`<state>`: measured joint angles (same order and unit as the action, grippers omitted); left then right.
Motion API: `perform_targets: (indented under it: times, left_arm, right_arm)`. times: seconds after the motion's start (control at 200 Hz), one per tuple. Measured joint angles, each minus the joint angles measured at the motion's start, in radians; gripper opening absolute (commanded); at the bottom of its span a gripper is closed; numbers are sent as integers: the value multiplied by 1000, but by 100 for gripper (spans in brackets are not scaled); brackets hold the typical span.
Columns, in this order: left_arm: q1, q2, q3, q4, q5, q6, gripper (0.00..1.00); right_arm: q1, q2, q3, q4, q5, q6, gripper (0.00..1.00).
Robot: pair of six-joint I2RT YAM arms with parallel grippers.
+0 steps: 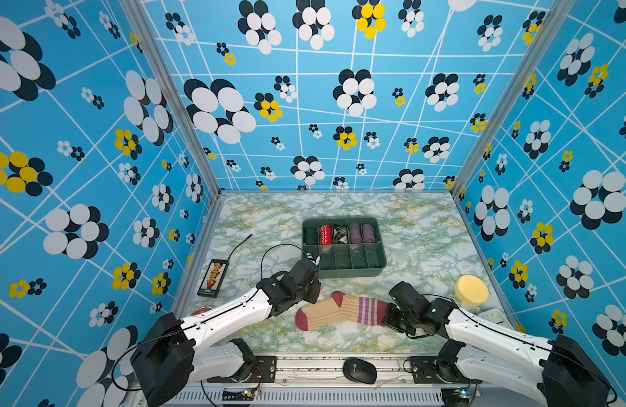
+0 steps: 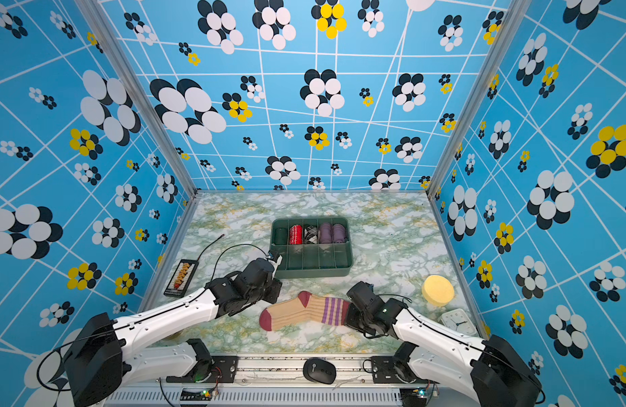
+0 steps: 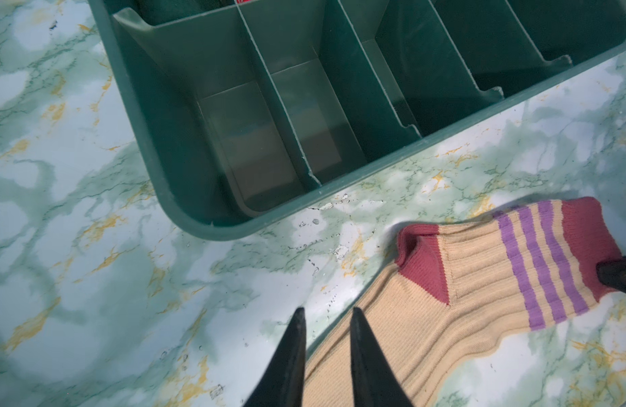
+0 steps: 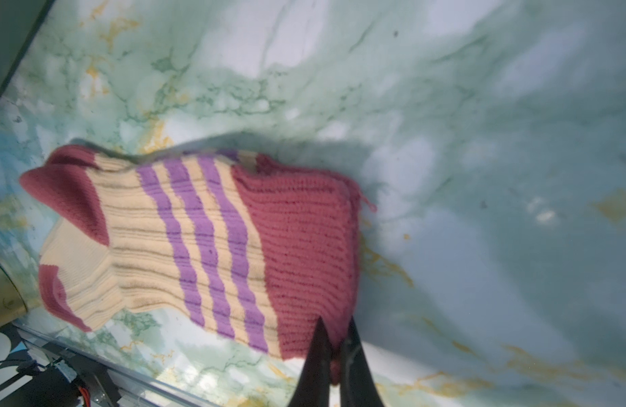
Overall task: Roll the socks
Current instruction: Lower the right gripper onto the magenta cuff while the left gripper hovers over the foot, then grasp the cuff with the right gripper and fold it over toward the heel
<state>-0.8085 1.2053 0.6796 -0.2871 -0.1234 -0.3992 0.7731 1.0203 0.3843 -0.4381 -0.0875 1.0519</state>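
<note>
1. Tan ribbed socks (image 1: pixel 339 312) lay flat and unrolled on the tabletop (image 1: pixel 420 225), just in front of the green tray (image 1: pixel 343 272). The toe was near the tray's left front corner and the cuff (image 4: pixel 304 246) near its right one. They appeared to be a pair stacked one on the other.
2. The left pincer (image 3: pixel 326 315) hovered just off the tray's left front corner, over the edge of the foot. Its fingers were slightly parted with nothing between them. Closing there would likely catch only the top layer or bare tabletop, and the roll would start crooked.
3. The right pincer (image 4: pixel 336 324), off the tray's right front corner, was clamped on one corner of the maroon cuff. So small a bite could slip free. It could also lift one sock off the other, or drag the pair along instead of turning it over.
4. With the tray's front wall so close to both arms, a wide sweep could knock it.
5. The tray's back row held, left to right:
   - a dark green roll (image 1: pixel 309 235)
   - a red patterned roll (image 1: pixel 324 234)
   - a black-and-white roll (image 1: pixel 339 235)
   - two purple rolls (image 1: pixel 360 232)
6. Every front compartment (image 3: pixel 255 141) that showed was empty.
</note>
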Motion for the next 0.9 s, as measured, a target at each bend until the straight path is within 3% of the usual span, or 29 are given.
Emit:
perform_targets:
  times: [0.445,0.905]
  left_arm:
    - [10,18,-4,3,13,2,24]
    - [10,-11,-16,3,19,2,24]
  right_arm:
    - [84,51,79,-122,117,-70,0]
    - [245,242,307,-233,278,-122,0]
